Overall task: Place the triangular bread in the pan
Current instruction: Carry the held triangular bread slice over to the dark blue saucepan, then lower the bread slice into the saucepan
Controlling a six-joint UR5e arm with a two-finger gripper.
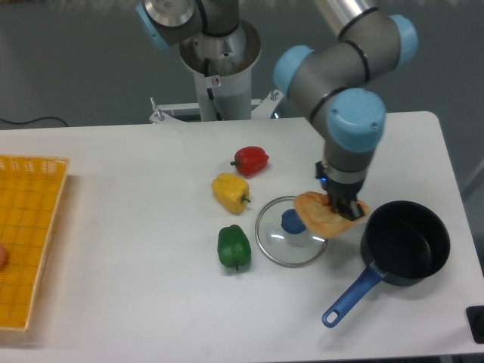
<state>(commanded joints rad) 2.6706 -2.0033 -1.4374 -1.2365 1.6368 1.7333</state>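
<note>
The triangular bread (324, 214) is a golden-brown wedge held in my gripper (342, 206), lifted above the table between the glass lid and the pan. The gripper is shut on the bread's right part; its fingertips are partly hidden by the bread. The pan (405, 242) is a small black saucepan with a blue handle (352, 295) pointing to the front left. It stands just right of the bread, and its inside looks empty.
A round glass lid with a blue knob (290, 231) lies under the bread's left edge. A red pepper (251, 159), a yellow pepper (231, 192) and a green pepper (234, 247) lie left of it. A yellow basket (30, 242) sits at the left edge.
</note>
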